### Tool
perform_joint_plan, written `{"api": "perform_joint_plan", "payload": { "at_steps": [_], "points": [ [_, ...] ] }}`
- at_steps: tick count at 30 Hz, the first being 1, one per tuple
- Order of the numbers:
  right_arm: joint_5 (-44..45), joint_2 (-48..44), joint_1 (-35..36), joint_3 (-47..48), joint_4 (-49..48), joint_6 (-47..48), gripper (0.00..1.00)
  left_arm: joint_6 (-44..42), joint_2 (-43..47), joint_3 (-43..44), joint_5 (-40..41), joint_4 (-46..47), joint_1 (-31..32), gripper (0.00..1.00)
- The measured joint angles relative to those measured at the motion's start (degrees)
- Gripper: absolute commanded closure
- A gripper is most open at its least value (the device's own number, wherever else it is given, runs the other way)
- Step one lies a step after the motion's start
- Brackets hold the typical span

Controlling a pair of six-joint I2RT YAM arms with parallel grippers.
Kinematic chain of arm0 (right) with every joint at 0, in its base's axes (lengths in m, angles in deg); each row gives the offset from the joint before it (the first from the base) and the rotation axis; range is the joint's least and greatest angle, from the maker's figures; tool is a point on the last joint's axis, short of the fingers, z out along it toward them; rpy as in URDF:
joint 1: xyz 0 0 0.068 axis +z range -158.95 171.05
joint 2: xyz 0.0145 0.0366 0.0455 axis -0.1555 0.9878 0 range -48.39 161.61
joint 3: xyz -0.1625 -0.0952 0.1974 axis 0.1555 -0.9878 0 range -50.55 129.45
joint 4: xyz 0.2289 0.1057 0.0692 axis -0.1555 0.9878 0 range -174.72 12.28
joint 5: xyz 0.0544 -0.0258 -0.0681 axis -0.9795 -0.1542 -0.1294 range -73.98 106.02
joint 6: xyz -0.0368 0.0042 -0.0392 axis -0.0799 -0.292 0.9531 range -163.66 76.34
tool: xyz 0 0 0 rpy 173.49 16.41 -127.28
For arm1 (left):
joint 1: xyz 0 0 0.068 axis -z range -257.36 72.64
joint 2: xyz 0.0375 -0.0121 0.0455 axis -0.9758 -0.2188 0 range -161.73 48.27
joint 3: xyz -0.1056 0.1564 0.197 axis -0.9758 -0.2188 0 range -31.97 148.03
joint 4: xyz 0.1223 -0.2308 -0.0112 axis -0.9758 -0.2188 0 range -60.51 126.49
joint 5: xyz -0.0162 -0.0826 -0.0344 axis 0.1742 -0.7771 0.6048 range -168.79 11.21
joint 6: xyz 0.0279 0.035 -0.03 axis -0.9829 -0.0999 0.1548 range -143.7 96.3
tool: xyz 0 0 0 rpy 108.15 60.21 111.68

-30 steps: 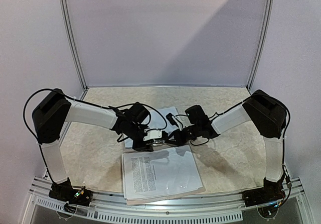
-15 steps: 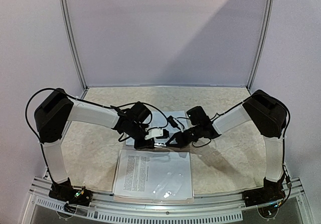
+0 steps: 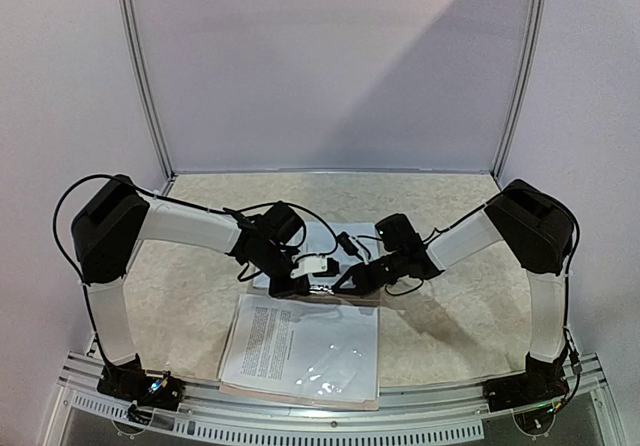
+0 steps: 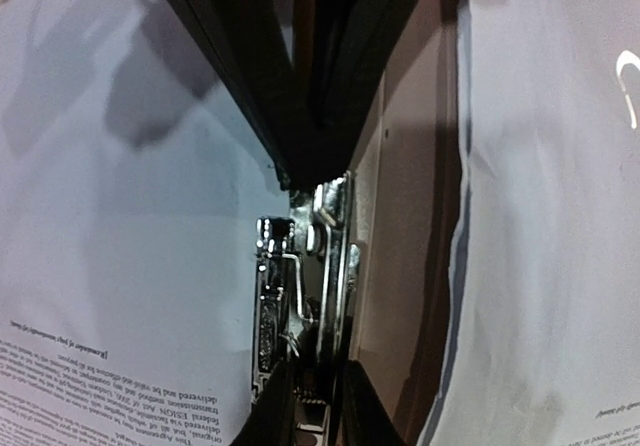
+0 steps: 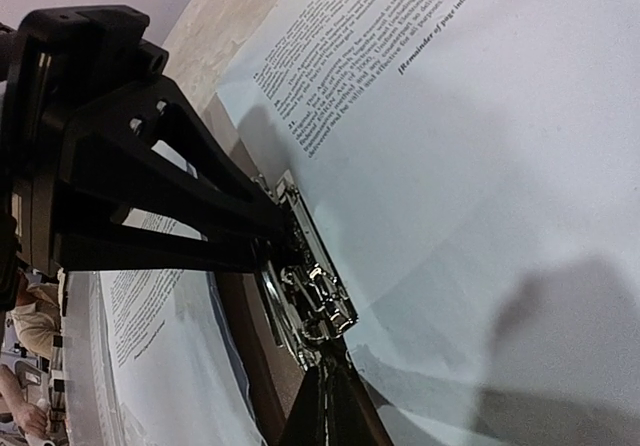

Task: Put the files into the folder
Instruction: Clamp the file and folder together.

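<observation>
The tan folder (image 3: 296, 397) lies open near the front edge, its brown inside (image 4: 400, 266) (image 5: 250, 346) bare along the spine. White printed files (image 3: 300, 348) (image 4: 120, 216) (image 5: 450, 116) cover both halves. A shiny metal clip (image 4: 305, 276) (image 5: 312, 288) sits on the spine. My left gripper (image 3: 300, 287) (image 4: 315, 371) has its jaws narrowed on the clip's end. My right gripper (image 3: 340, 285) (image 5: 328, 364) is shut with nothing between its fingers, its tips touching the clip's other end. In the right wrist view the left gripper's black fingers (image 5: 200, 226) reach in from the left.
A clear plastic sleeve (image 3: 325, 366) glints over the near sheet. Both forearms and their cables (image 3: 345, 238) cross above the far half of the folder. An aluminium rail (image 3: 330, 421) runs just in front of it. Grey walls stand on three sides.
The near folder half with its sheet has swung left and squared up. The left gripper's jaws have narrowed onto the clip. The right gripper has edged slightly toward the front.
</observation>
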Motion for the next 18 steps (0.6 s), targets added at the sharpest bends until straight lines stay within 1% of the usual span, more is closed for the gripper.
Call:
{"api": "perform_joint_plan", "payload": {
  "at_steps": [9,14,18],
  "points": [
    [-0.44,-2.95,0.04,-3.17,-0.59,-3.43,1.0,-0.04,0.0,-0.22,-1.53,0.52,0.66,0.89],
    [-1.64,-3.78,0.44,-4.09,3.54,-4.04,1.0,-0.04,0.0,-0.22,-1.27,0.7,0.68,0.89],
    [-2.05,-3.87,0.66,-3.98,4.31,-4.26,1.0,-0.04,0.0,-0.22,-1.27,0.7,0.68,0.89]
  ]
}}
